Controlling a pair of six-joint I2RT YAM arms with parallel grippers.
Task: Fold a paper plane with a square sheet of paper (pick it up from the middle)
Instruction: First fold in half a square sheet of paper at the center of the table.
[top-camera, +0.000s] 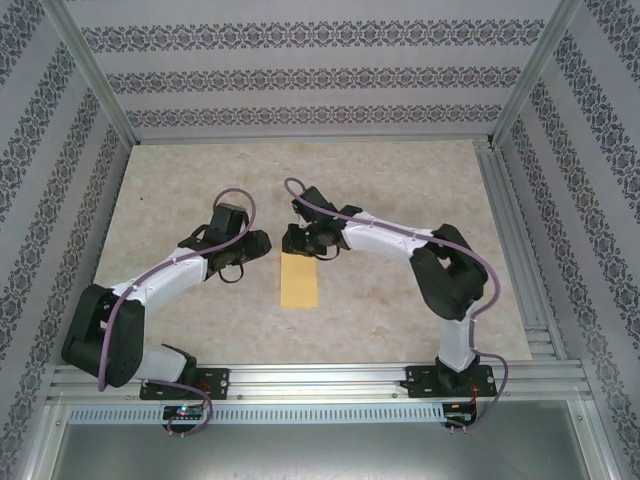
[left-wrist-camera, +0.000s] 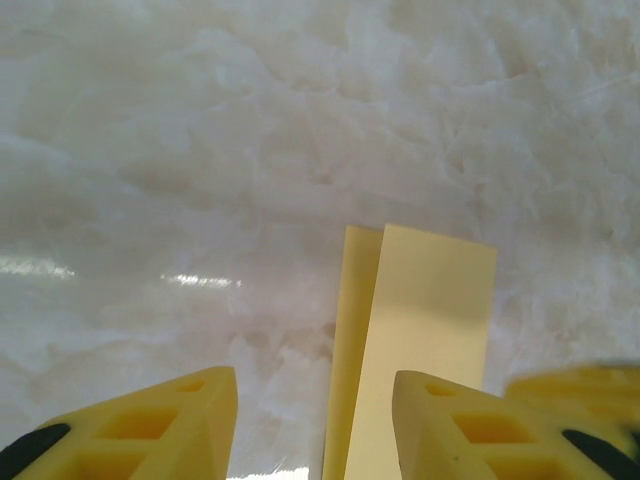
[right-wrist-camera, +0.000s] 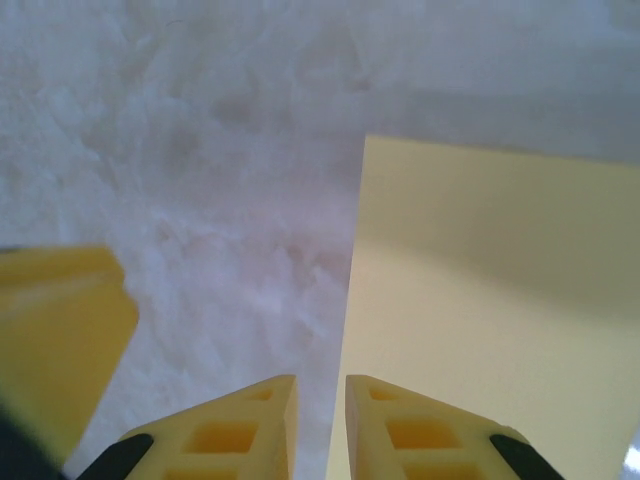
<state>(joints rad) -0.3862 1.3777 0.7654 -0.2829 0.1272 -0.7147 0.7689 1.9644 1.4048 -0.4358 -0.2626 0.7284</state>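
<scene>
Yellow-orange sheet (top-camera: 299, 280) lies flat on the table (top-camera: 400, 190), folded in half, between our arms. We judge it is set there for creasing. Our left gripper (left-wrist-camera: 312, 385) hangs part open to the left of the sheet. Our right gripper (right-wrist-camera: 321, 385) shows a slim, empty gap at its edge.

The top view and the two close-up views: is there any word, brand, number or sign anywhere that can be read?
No text can be read.
The paper is plain yellow, with nothing written on it.
The wallpaper carries only a pattern.
The white arms show no label.
The small board at the near rail is too small to read.
</scene>
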